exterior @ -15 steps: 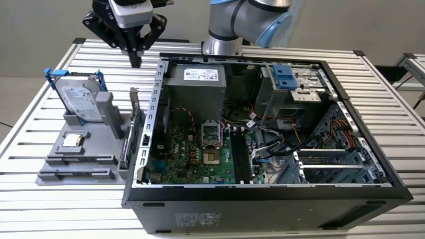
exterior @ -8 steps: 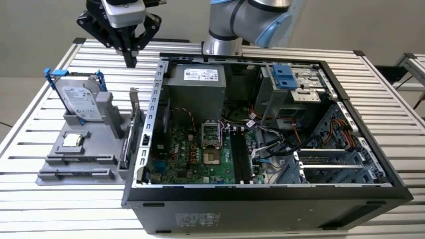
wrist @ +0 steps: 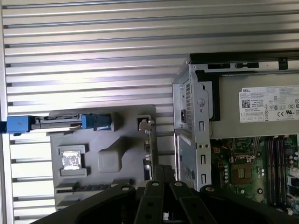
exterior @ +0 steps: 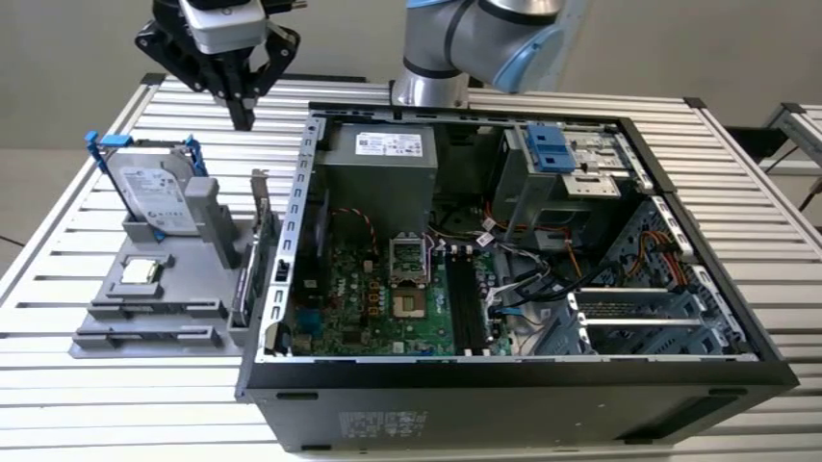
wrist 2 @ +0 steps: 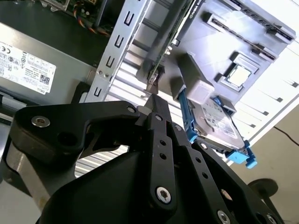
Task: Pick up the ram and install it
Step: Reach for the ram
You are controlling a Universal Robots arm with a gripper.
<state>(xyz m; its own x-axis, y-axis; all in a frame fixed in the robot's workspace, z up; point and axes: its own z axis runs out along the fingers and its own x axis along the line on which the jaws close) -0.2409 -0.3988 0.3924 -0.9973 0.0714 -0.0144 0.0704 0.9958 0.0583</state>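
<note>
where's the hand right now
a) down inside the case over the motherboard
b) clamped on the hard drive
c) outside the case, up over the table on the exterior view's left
c: in the exterior view the hand hangs above the slatted table, outside the case and apart from the hard drive.

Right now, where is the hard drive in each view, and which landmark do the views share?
Exterior view: hard drive upright on the grey holder, at the exterior view's left.
Second wrist view: hard drive close beside the square chip.
First wrist view: edge-on, near that chip.
Shared landmark: the square chip.
</note>
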